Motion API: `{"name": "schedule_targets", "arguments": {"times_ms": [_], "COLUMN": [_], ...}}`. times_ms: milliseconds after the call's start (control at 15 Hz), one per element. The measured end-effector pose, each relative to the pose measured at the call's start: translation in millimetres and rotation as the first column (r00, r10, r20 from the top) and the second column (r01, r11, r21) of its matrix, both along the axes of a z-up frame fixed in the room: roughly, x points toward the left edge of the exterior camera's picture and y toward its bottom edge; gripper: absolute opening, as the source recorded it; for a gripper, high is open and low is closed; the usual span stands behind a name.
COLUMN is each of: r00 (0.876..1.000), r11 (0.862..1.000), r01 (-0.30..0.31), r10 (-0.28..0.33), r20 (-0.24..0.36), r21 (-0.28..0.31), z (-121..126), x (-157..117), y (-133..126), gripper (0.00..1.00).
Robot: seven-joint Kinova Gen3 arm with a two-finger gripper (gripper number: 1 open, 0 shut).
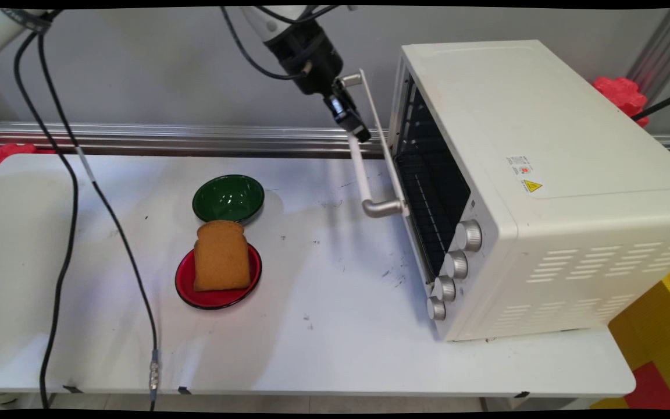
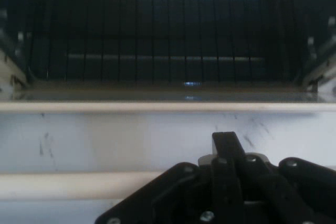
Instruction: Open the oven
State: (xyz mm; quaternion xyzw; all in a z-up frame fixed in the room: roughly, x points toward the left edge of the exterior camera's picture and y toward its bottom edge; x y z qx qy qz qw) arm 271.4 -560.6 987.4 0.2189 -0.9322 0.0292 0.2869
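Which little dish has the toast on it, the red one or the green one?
The red plate, the one nearer the table's front edge. The slice of toast lies on it. The green bowl just behind it holds nothing.

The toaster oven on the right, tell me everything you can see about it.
The toaster oven is a cream-white metal box on the white table's right end. Its glass door stands slightly ajar, showing a wire rack inside. A pale bar handle on silver brackets crosses the door, and the black gripper is at that bar. Four silver knobs line the front. Vent slots mark its side; a warning sticker sits on top.
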Motion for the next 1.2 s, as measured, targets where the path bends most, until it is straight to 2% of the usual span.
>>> {"name": "schedule_targets", "arguments": {"times_ms": [267,533,1200], "r00": [1.0,1.0,0.998], "r11": [1.0,1.0,0.999], "r01": [-0.001,0.012,0.039], "r10": [0.001,-0.012,-0.04], "r20": [0.019,0.022,0.041], "r21": [0.014,0.016,0.015], "z": [-7.2,-19.5,-66.5], "x": [17.4,23.5,42.3], "y": [7.5,11.0,13.5], "gripper": [0.0,0.0,0.0]}}
